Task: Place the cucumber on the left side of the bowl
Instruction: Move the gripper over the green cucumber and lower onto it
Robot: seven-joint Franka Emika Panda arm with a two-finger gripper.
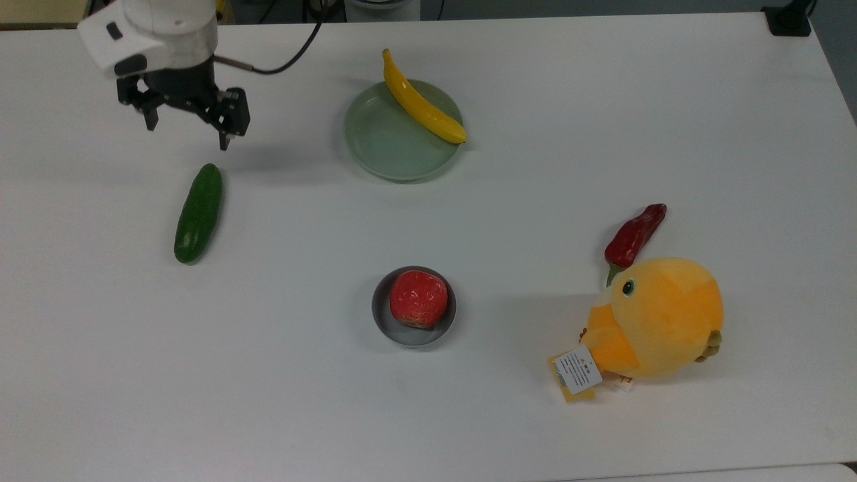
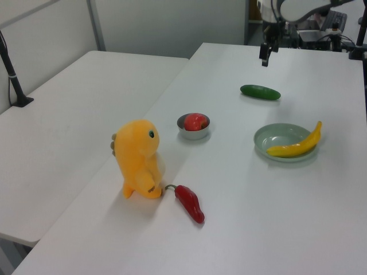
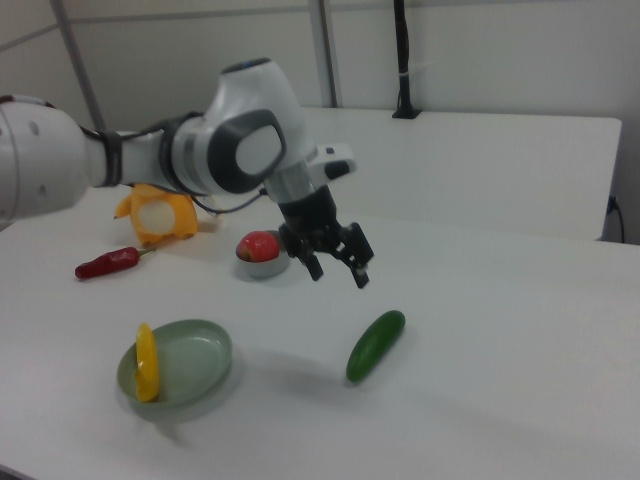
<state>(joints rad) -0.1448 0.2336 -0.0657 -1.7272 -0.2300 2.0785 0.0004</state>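
A white table holds a smooth, dark green cucumber [image 1: 198,213] with rounded ends, lying flat and untouched on the top view's left, well apart from a small round dark grey bowl [image 1: 383,325] that holds a red, apple-like fruit [image 1: 418,298]. The robot arm's black two-finger gripper [image 1: 187,134] hangs in the air just beyond the cucumber's far end, fingers spread wide and holding nothing. Judged from this, the task has barely begun — the approach is under way, while the descent, the grasp, the carry and the placing beside the bowl all remain. The cucumber's long axis runs nearly up and down in the top view, its upper end tipped slightly towards the top view's right; in the right view it lies on a diagonal, close to the gripper. Elsewhere sit a pale green shallow plate [image 1: 381,144] with a yellow banana [image 1: 420,104] across its rim, a dark red chili pepper [image 1: 633,236], and an orange plush toy [image 1: 655,317] — all away from the cucumber.
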